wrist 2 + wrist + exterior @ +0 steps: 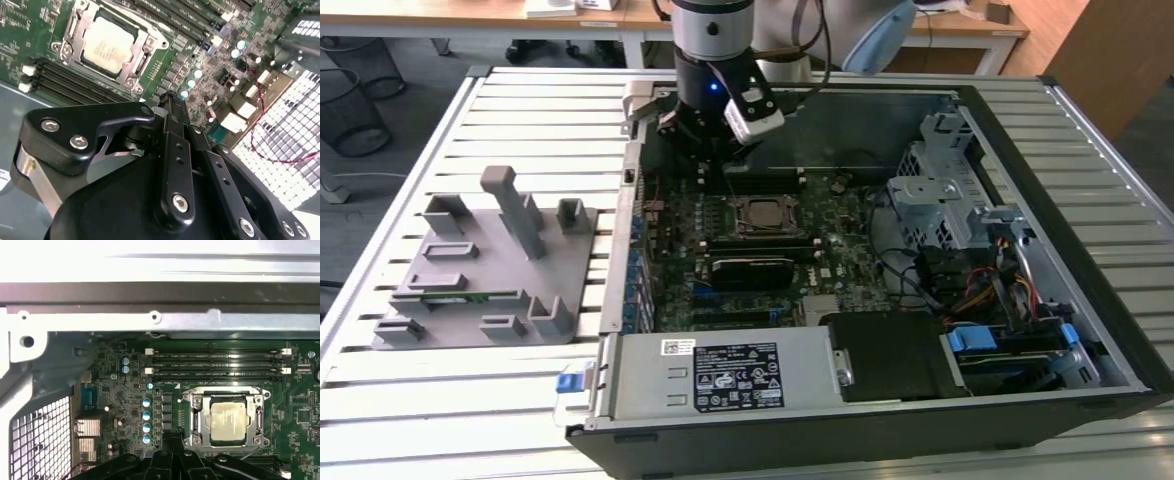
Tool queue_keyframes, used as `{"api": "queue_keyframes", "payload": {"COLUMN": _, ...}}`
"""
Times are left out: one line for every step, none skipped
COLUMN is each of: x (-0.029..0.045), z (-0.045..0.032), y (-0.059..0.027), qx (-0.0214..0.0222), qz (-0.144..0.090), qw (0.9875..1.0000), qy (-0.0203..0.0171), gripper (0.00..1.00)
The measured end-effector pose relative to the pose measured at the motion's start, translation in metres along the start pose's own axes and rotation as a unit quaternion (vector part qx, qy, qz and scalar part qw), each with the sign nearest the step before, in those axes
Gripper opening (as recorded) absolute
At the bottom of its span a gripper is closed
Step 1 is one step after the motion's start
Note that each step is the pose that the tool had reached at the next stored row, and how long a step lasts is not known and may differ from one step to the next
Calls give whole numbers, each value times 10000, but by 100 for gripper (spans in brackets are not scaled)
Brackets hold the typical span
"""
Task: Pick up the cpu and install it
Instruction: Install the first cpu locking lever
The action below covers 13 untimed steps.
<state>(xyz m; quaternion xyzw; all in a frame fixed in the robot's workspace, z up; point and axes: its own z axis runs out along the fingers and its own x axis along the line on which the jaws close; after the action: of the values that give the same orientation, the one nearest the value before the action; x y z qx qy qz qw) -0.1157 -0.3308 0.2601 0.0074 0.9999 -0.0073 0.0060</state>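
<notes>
**CPU IN SOCKET; END EFFECTOR CLOSED, EMPTY**

The cpu lies flat in the socket on the board, silvery top up and square to the metal frame around it. It looks level on all sides, which suggests it is seated and not resting on the rim. Whether the frame is latched cannot be told.

The end effector hovers above the board just beside the socket, clear of the cpu. Its fingers are together at the tips and carry nothing. With the chip in the socket and the end effector empty, the placing step appears done.

Memory slots run alongside the socket.

The case lies on its side on the tabletop with its open face up, which probably gives the arm straight access from above. On the exterior view's left of the case sits a grey fixture with posts and pockets, likely a holder that presents parts for pick-up. A narrow green stick lies in one pocket.
</notes>
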Motion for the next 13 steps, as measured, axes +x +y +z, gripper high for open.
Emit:
{"api": "queue_keyframes", "payload": {"x": 0, "z": 1, "y": 17, "qx": 0, "qz": 0, "qw": 10000, "qy": 0, "gripper": 11}}
{"api": "queue_keyframes", "payload": {"x": 1, "z": 2, "y": 34, "qx": 0, "qz": 0, "qw": 10000, "qy": 0, "gripper": 11}}
{"api": "queue_keyframes", "payload": {"x": 1, "z": 2, "y": 51, "qx": -1, "qz": 0, "qw": 10000, "qy": -1, "gripper": 11}}
{"api": "queue_keyframes", "payload": {"x": 3, "z": 3, "y": 62, "qx": 0, "qz": 0, "qw": 10000, "qy": 0, "gripper": 11}}
{"api": "queue_keyframes", "payload": {"x": 8, "z": 3, "y": 69, "qx": 0, "qz": 0, "qw": 10000, "qy": 0, "gripper": 11}}
{"api": "queue_keyframes", "payload": {"x": 13, "z": 5, "y": 77, "qx": 0, "qz": 0, "qw": 10000, "qy": 0, "gripper": 11}}
{"api": "queue_keyframes", "payload": {"x": 16, "z": 6, "y": 84, "qx": 0, "qz": 0, "qw": 10000, "qy": 0, "gripper": 11}}
{"api": "queue_keyframes", "payload": {"x": 17, "z": 8, "y": 92, "qx": 0, "qz": 0, "qw": 10000, "qy": 0, "gripper": 11}}
{"api": "queue_keyframes", "payload": {"x": 18, "z": 10, "y": 101, "qx": 0, "qz": 0, "qw": 10000, "qy": 0, "gripper": 11}}
{"api": "queue_keyframes", "payload": {"x": 20, "z": 12, "y": 110, "qx": 0, "qz": 0, "qw": 10000, "qy": 0, "gripper": 11}}
{"api": "queue_keyframes", "payload": {"x": 24, "z": 14, "y": 117, "qx": 0, "qz": 0, "qw": 10000, "qy": 0, "gripper": 11}}
{"api": "queue_keyframes", "payload": {"x": 27, "z": 16, "y": 124, "qx": 0, "qz": 0, "qw": 10000, "qy": 0, "gripper": 11}}
{"api": "queue_keyframes", "payload": {"x": 32, "z": 17, "y": 131, "qx": -1, "qz": 0, "qw": 10000, "qy": 0, "gripper": 11}}
